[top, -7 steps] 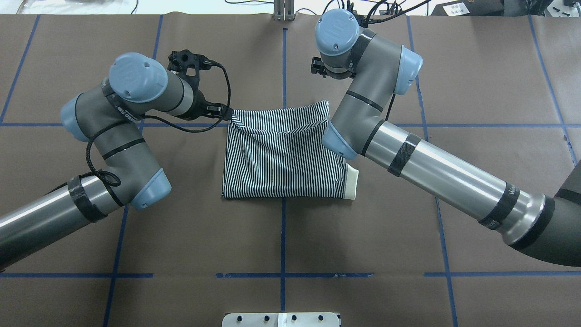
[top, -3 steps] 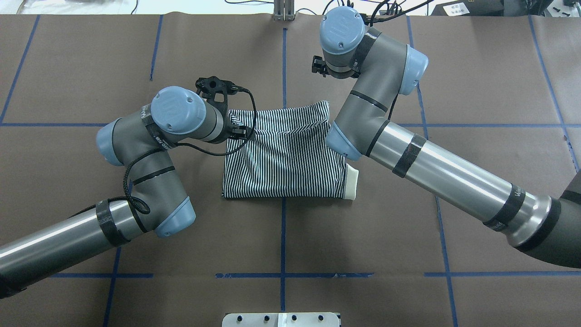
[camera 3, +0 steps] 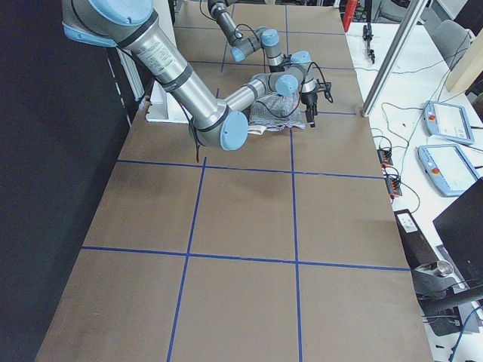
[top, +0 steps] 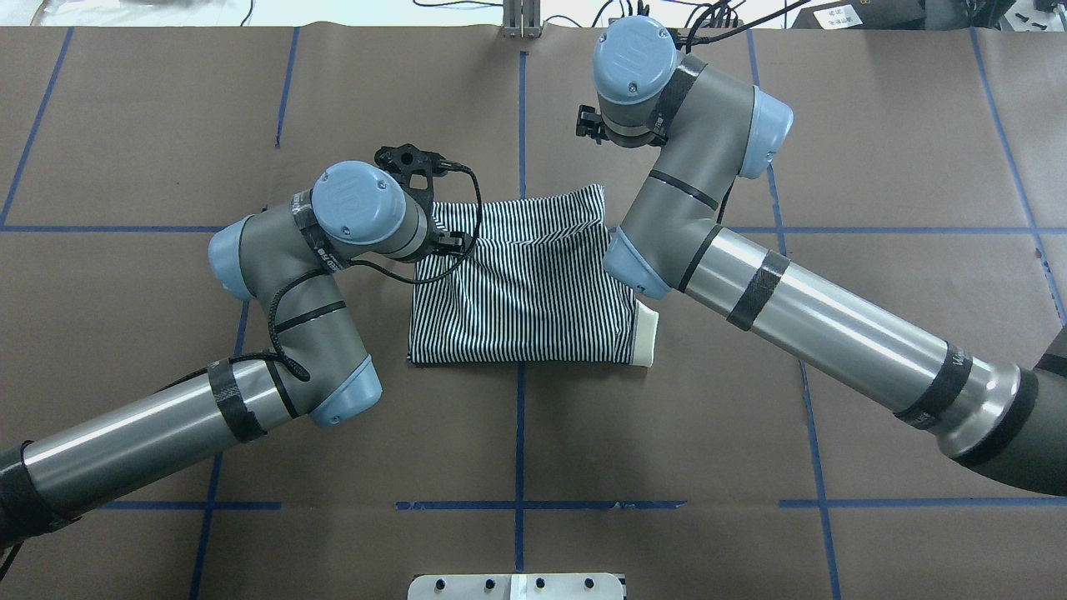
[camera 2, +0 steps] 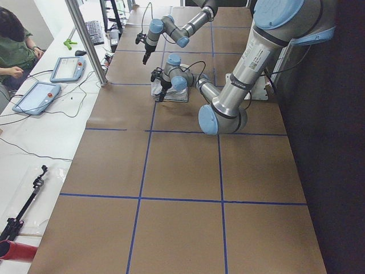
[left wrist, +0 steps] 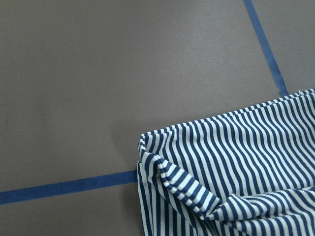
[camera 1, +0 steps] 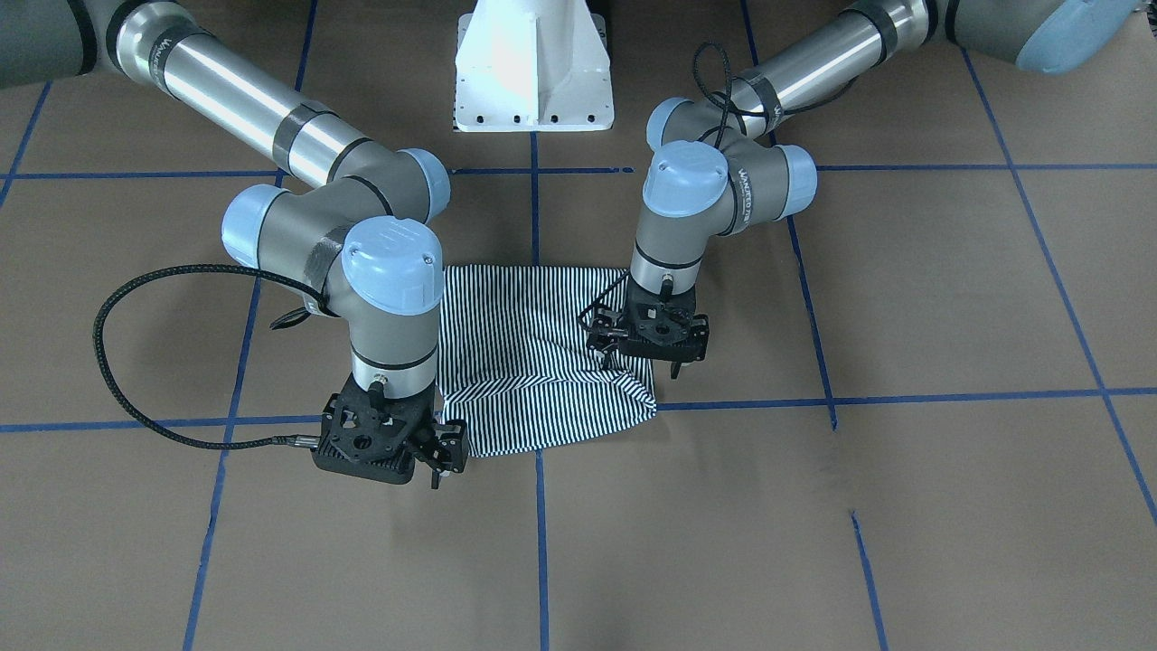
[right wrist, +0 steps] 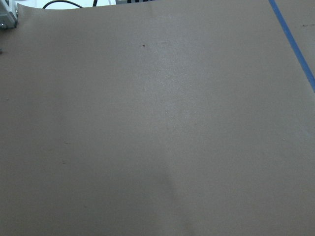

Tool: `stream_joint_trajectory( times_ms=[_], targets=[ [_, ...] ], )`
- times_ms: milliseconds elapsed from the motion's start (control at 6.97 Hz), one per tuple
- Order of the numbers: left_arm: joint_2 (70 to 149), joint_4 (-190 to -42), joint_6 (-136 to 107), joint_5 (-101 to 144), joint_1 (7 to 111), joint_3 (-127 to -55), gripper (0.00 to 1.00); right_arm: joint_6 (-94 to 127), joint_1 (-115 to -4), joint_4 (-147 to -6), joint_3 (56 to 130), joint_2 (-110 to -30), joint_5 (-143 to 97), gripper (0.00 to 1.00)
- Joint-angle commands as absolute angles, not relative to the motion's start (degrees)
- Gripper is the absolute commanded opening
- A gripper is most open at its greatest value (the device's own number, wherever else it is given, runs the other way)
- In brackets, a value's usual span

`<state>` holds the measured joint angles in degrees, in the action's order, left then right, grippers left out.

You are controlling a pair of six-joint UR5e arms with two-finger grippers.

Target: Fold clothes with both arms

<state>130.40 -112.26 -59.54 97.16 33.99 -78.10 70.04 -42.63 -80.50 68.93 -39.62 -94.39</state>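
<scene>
The striped polo shirt [top: 517,292] lies folded into a rectangle at the table's middle, with its cream collar [top: 646,337] showing at the near right corner. It also shows in the front view [camera 1: 533,362]. My left gripper [camera 1: 640,363] hangs just above the shirt's far left corner, open and empty. The left wrist view shows that corner [left wrist: 172,182] lying on the table with a small fold. My right gripper [camera 1: 440,461] is open and empty beside the shirt's far right corner. The right wrist view shows mostly bare brown table [right wrist: 157,123].
The table is covered in brown paper [top: 750,542] with blue tape lines [top: 518,433]. The white pedestal base [camera 1: 533,68] stands at the robot's side. An upright metal post [camera 2: 85,40], tablets [camera 2: 34,97] and a seated person [camera 2: 14,48] are beyond the far edge.
My left arm has swung right, and its wrist has come from outside the shirt's far left corner to over it. The right wrist has shifted slightly away. The shirt has not moved.
</scene>
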Motion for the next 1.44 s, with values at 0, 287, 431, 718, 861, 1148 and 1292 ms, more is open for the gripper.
stream_joint_trajectory(
  times_ms=[0,287,431,718,861,1148,1292],
  targets=[
    [130.9,-112.5,-59.2,95.4,35.5,-75.4,1.0,69.9,-42.6,-80.5,69.0,-39.8,-94.4,1.0],
    [130.8,-112.8,-56.4,95.4,38.9,-73.4,1.0,70.0,-42.6,-80.4,69.3,-40.0,-94.4,1.0],
    [130.8,-112.9,-55.3,95.6,40.3,-73.4,1.0,70.2,-42.0,-80.4,70.5,-40.1,-94.3,1.0],
    [130.7,-113.6,-45.1,103.1,46.2,-73.8,1.0,74.0,-38.1,-81.3,78.4,-42.9,-94.2,1.0],
    [130.0,-115.1,-40.3,107.0,48.5,-73.8,1.0,76.3,-36.4,-82.7,83.3,-44.9,-94.2,1.0],
    [129.5,-115.8,-40.5,107.1,48.5,-73.8,1.0,80.8,-29.5,-91.8,95.7,-49.4,-90.4,1.0],
    [129.4,-115.8,-40.6,107.1,48.5,-73.8,1.0,80.9,-27.1,-91.8,97.4,-52.2,-87.9,1.0]
  ],
)
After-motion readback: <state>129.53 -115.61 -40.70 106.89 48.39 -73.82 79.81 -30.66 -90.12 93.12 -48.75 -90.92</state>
